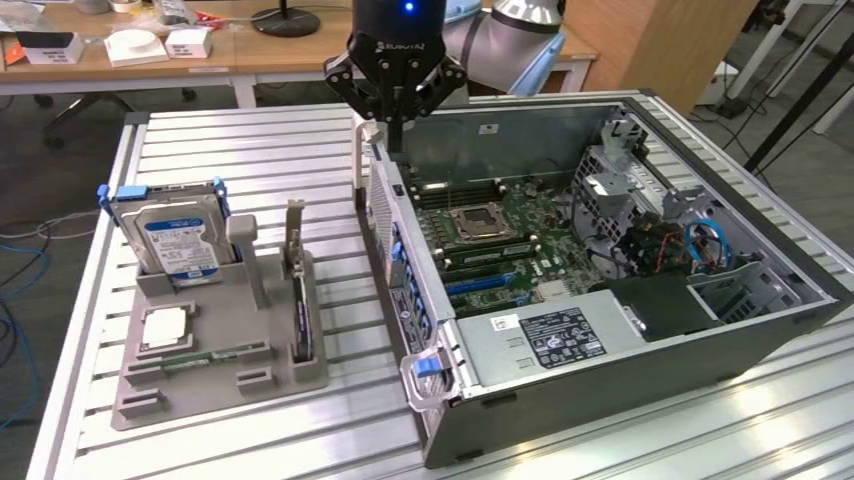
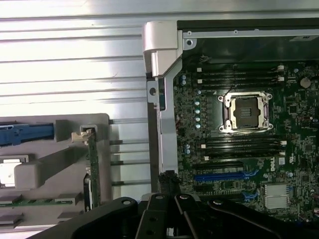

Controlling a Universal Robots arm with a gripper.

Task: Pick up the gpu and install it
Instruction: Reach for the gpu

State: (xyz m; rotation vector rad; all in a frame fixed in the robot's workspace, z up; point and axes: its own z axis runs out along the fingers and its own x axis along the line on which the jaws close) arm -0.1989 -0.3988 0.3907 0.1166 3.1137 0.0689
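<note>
Above the case (image 1: 601,400) rim hangs the end effector (image 1: 387,128) (closed, apparently empty).

Inspector A: Lighting?
Inspector B: Overhead light is glaring off the table slats (image 2: 75,50), washing them near white.
Inspector A: Shadows?
Inspector B: The computer case (image 1: 627,395) is shading its own floor; the motherboard (image 1: 534,228) is reading dim but evenly lit.

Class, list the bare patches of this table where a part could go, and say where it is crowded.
Bare: the table slats behind the grey tray; the near corner in front of the computer case. Crowded: the tray, the case's inside, the narrow strip between them.
</note>
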